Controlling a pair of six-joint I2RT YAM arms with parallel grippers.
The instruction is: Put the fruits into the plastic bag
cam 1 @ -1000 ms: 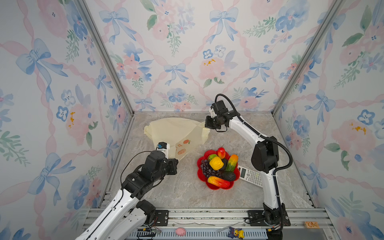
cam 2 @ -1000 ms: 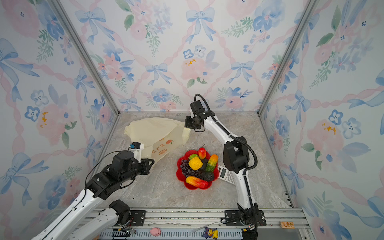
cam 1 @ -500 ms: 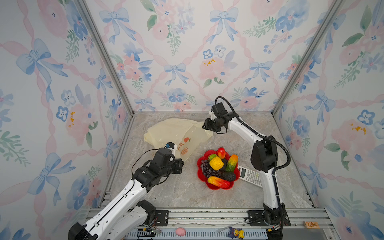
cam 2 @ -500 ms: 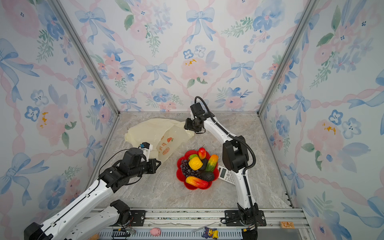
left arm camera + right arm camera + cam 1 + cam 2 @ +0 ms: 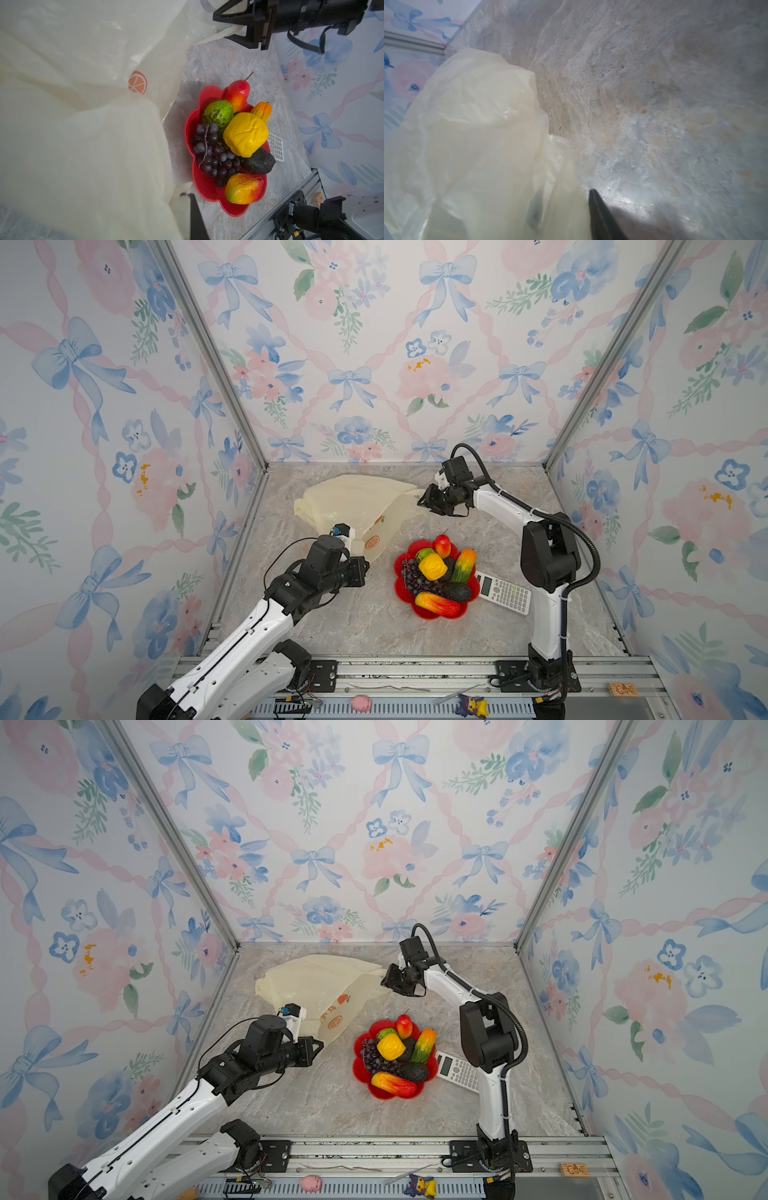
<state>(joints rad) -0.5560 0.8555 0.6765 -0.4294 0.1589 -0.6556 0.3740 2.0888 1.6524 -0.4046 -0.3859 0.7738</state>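
The plastic bag lies crumpled at the back of the table, between both grippers. My left gripper is shut on the bag's near corner, and the film hides one finger. My right gripper is partly open at the bag's far right end; one finger shows dimly through the film. The fruits sit heaped in a red flower-shaped dish: a yellow lumpy one, grapes, an avocado, two mangoes.
A white calculator lies right of the dish, partly under its rim. The right arm's upright link stands just beyond it. Flowered walls close in the back and both sides. A metal rail runs along the front edge.
My left gripper has carried the bag's corner rightward, nearer the dish. The right gripper came down a little and opened partway at its end of the bag.
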